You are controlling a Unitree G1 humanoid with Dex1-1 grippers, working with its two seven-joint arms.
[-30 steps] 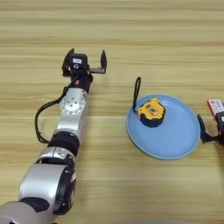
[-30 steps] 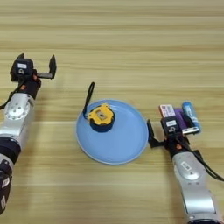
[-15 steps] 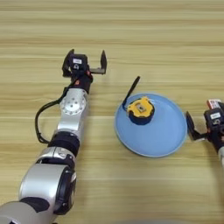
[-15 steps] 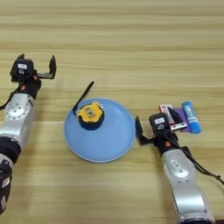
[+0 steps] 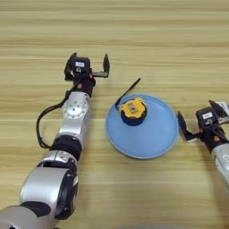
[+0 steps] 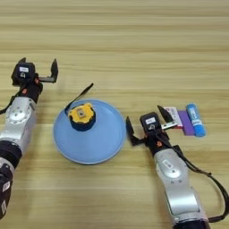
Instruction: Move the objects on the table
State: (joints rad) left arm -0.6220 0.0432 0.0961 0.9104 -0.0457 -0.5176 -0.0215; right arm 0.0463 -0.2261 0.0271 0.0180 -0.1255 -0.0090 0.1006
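A wide light-blue plate (image 6: 99, 147) lies mid-table with a round yellow-and-black tape measure (image 6: 82, 116) on its upper left part; the measure's black strap loop (image 6: 78, 96) sticks out over the rim. My right gripper (image 6: 147, 124) is open just right of the plate, its left finger (image 6: 129, 132) at the plate's right rim. A small blue tube (image 6: 195, 120) lies on the table to the right of that gripper. My left gripper (image 5: 87, 67) stands open at the upper left, apart from the plate (image 5: 154, 138), holding nothing.
A white card with red print (image 6: 171, 113) and a purple piece (image 6: 185, 123) lie between the right gripper and the blue tube. My left arm (image 5: 74, 116) stretches up the left side, with a black cable (image 5: 42, 125) looping beside it.
The plate with the tape measure on it has slid left, and my right gripper has moved left with it, away from the blue tube. The left arm has not moved.
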